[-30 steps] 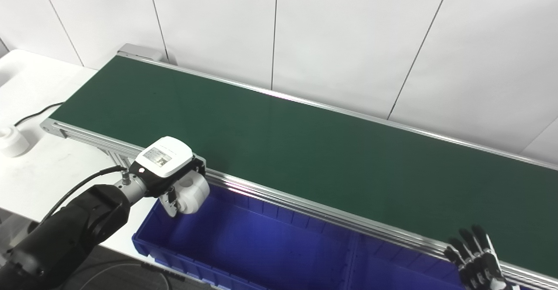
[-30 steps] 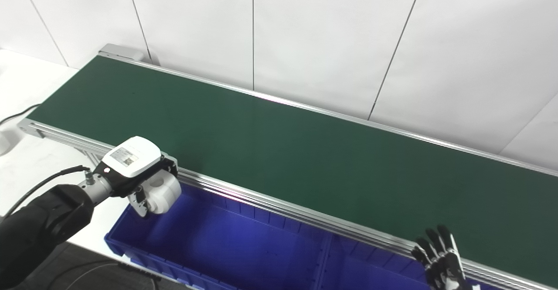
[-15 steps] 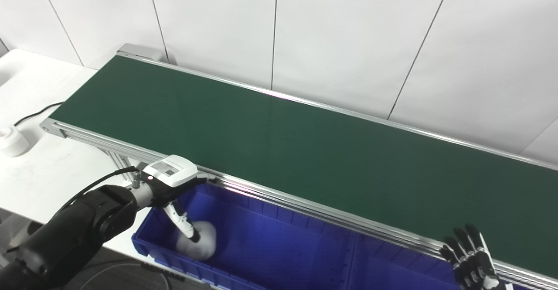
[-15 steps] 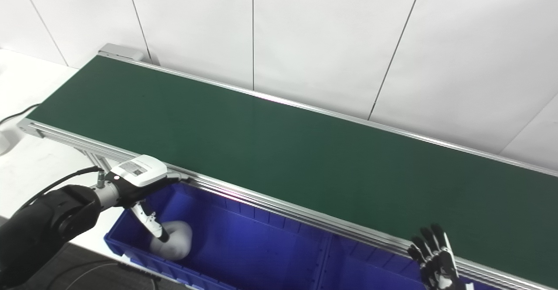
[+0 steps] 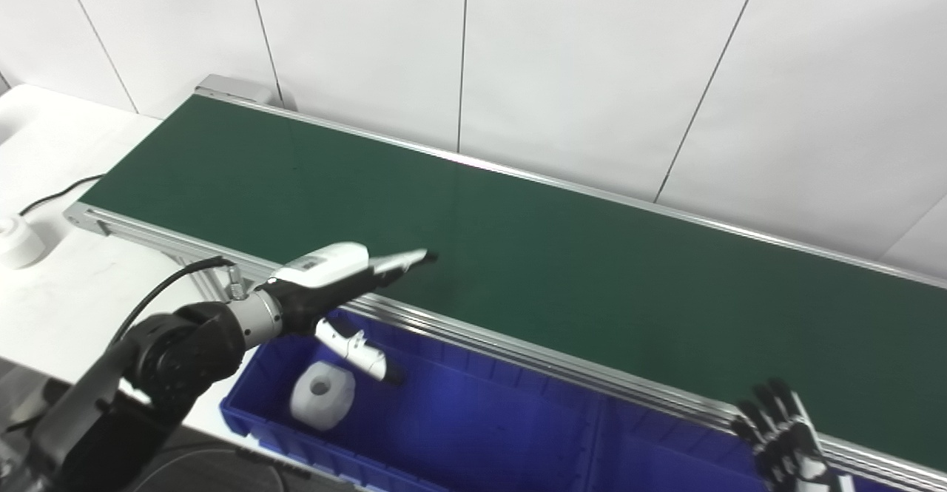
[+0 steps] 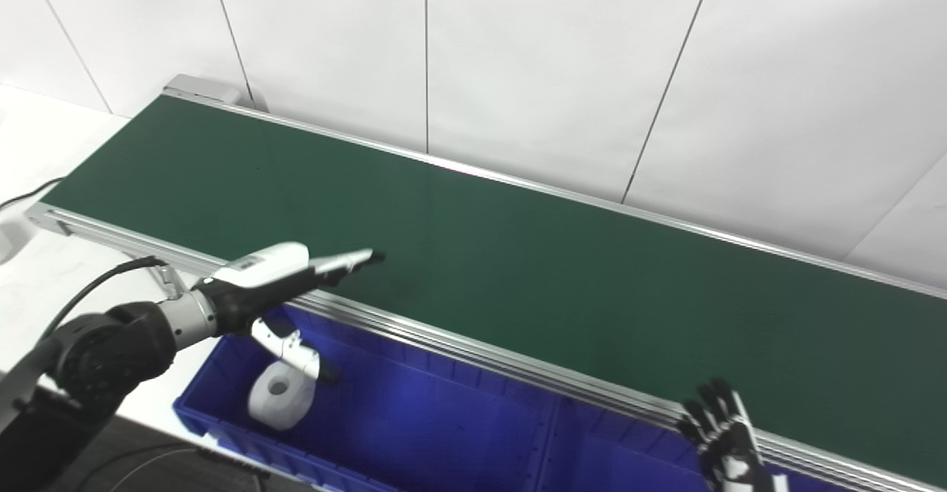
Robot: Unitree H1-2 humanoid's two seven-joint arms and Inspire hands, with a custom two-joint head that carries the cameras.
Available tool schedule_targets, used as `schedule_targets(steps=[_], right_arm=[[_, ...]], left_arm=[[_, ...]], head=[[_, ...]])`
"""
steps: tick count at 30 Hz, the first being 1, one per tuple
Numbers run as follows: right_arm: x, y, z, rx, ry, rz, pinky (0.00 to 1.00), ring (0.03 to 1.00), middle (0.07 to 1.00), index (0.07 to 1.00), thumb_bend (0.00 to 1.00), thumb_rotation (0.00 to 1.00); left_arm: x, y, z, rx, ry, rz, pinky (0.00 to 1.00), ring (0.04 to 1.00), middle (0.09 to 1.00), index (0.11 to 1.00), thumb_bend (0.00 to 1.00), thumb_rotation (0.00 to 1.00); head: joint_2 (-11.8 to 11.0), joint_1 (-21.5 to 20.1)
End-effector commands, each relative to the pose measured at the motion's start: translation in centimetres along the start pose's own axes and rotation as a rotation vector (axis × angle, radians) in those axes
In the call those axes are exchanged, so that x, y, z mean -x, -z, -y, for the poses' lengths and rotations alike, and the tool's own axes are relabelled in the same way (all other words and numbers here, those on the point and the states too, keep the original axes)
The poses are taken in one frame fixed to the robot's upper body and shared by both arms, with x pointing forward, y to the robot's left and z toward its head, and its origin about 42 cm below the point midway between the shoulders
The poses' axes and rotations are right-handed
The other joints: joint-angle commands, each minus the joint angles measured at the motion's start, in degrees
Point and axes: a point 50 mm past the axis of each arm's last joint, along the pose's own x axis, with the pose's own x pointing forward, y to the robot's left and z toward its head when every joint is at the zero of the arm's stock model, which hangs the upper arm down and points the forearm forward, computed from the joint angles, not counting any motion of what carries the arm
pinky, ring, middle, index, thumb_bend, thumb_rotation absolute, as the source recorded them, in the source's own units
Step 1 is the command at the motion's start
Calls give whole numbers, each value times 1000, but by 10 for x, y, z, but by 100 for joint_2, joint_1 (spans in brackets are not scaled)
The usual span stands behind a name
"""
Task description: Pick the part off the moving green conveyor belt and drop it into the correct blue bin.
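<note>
A white round part (image 5: 321,396) with a hole in its top lies in the left end of the blue bin (image 5: 473,433). My left hand (image 5: 348,277) hovers above the bin's far-left corner, open and holding nothing, its fingers stretched over the conveyor's front rail and its thumb hanging down toward the part. The green conveyor belt (image 5: 518,255) carries nothing. My right hand (image 5: 784,451) sits low at the bottom right, by the rail, fingers spread and pointing up, open.
An aluminium rail (image 5: 562,362) runs between belt and bin. A divider (image 5: 595,440) splits the bin into compartments. A white table (image 5: 66,277) at left holds a small white cylinder (image 5: 16,240) and a black cable (image 5: 52,196). White wall panels stand behind the belt.
My left hand let go of the white part, which dropped into the bin's left end. The hand then rose and stretched its fingers out over the rail. The right hand barely moved.
</note>
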Motion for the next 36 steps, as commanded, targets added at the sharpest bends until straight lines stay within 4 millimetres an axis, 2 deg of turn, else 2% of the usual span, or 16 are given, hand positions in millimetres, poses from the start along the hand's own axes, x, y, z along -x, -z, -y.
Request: schedule_targets(steps=[1,3,6,7,8,9,12,18,21,25,30,36], right_arm=[[-6,-14,-14,15,-12,53,844,887,912,935,914,931],[-7,-16,-26,40,-18,50,858,902,925,950,908,950],[-9,-19,-44,78,-20,56,871,917,941,972,898,976],[-10,-20,-49,87,-18,56,880,921,943,979,889,983],[-11,-21,-55,93,-17,56,888,925,944,982,884,985],[-12,-22,-59,101,-14,55,895,929,945,985,881,990],[-12,-22,-68,118,-9,45,901,935,950,990,883,999],[-9,-20,-73,127,-2,31,927,962,967,1000,886,1000],[-7,-21,-74,119,8,30,942,972,978,1000,880,1000],[-2,-21,-72,121,13,30,956,978,987,1000,876,1000],[2,-22,-72,109,20,34,952,965,982,1000,892,1000],[1,-26,-68,111,20,41,950,963,982,1000,892,1000]], left_arm=[[-1,-20,-1,141,-131,95,904,992,999,1000,997,809],[-6,-30,9,290,-208,145,952,995,1000,1000,951,765],[-16,-37,25,427,-232,169,973,1000,1000,1000,930,806],[-21,-37,31,474,-229,163,983,1000,1000,1000,941,824],[-24,-37,37,523,-226,150,992,1000,1000,1000,964,822],[-30,-38,44,573,-223,142,996,1000,1000,1000,975,818],[-44,-38,62,674,-209,148,1000,1000,1000,1000,957,808],[-66,-43,88,766,-239,148,1000,1000,1000,1000,904,797],[-73,-54,99,771,-319,132,1000,1000,1000,1000,907,817],[-78,-69,114,752,-336,139,1000,1000,1000,1000,877,861],[-71,-73,120,765,-356,148,1000,1000,1000,1000,809,853],[-59,-76,125,719,-421,158,1000,1000,1000,1000,792,888]], head=[[9,-400],[9,-739],[23,-1455],[23,-1455],[16,-1712],[14,-1746],[-24,-2052],[-54,-2254],[-65,-2253],[-123,-2157],[-165,-2094],[-49,-1983]])
